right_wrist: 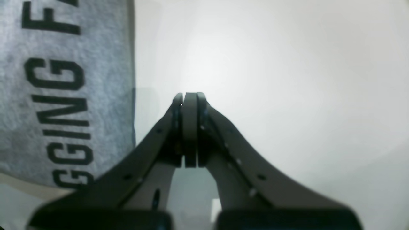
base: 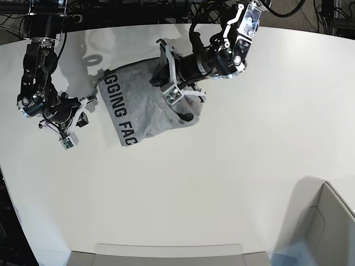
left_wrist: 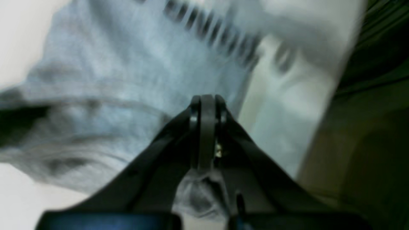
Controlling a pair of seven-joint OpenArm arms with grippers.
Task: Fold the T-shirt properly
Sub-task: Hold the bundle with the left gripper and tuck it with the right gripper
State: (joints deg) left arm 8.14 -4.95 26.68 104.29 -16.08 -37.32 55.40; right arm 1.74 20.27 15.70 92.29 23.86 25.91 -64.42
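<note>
On the white table (base: pixel 233 166), left hand (base: pixel 166 77) pinches the T-shirt (base: pixel 138 111); right hand (base: pixel 83 108) clenched empty.

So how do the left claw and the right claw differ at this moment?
The left claw is shut on a pinch of the heather-grey cotton T-shirt, over the cloth. The right claw is shut on nothing, over the bare white table beside the shirt's lettered edge. Both are black, with jaws closed.

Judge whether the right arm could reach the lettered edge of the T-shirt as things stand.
Probably yes: the right gripper, shut and empty, sits just beside the T-shirt, with only bare table between them; the left gripper holds the far side.
</note>
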